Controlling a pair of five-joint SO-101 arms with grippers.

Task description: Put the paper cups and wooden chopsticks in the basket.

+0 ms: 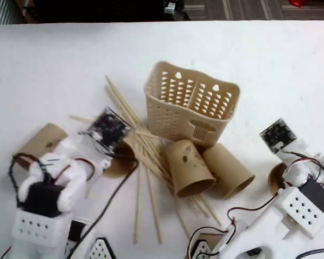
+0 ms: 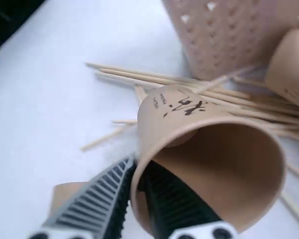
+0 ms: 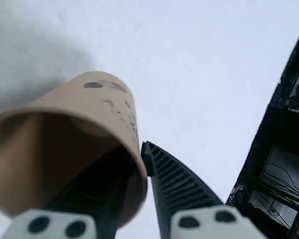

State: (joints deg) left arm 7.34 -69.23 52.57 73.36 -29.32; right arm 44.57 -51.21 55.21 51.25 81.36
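Paper cups lie tipped on the table in both grips: the left gripper [image 2: 138, 167] pinches the left cup [image 2: 189, 124] at its rim by the wooden chopsticks [image 1: 146, 154] near the basket [image 1: 189, 102], while the right gripper [image 3: 134, 149] clamps the right cup [image 3: 89, 114] likewise, farther from the basket.

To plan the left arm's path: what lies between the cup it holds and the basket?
Wooden chopsticks lie scattered across that stretch; the high view shows it.

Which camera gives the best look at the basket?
The high view: the whole basket stands upright there, both compartments visible from above. The left wrist view catches just part of its perforated wall, behind the chopsticks.
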